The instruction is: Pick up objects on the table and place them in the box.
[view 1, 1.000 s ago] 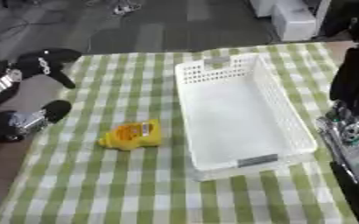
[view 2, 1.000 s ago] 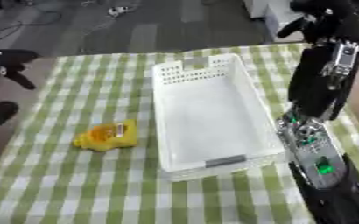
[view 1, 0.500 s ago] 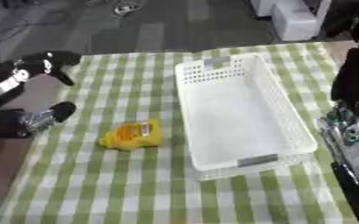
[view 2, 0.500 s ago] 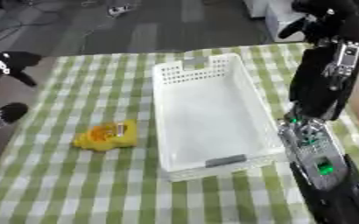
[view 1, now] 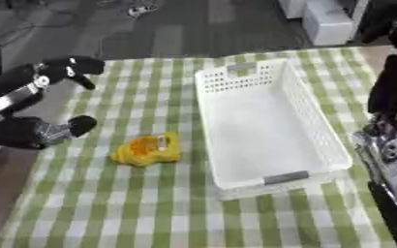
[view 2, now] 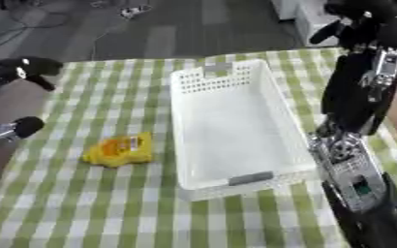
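A yellow squeeze bottle with a small label lies flat on the green checked cloth, left of the white perforated basket [view 1: 327,140], which holds nothing I can see. My left hand [view 1: 24,131] hovers at the table's left edge, a short way left of the bottle and apart from it. It is open, with fingers [view 1: 75,66] spread high above the thumb and nothing between them. My right hand [view 2: 363,17] is raised at the upper right, open and holding nothing, its forearm standing just right of the basket.
The checked table [view 1: 151,213] has bare cloth in front of the bottle and the basket. Beyond the far edge is grey floor with cables and a white box [view 1: 329,22]. The right arm's base [view 2: 358,189] stands close to the basket's right rim.
My left hand has drifted a little to the right, closer to the bottle. The bottle, the basket and the right arm have not moved.
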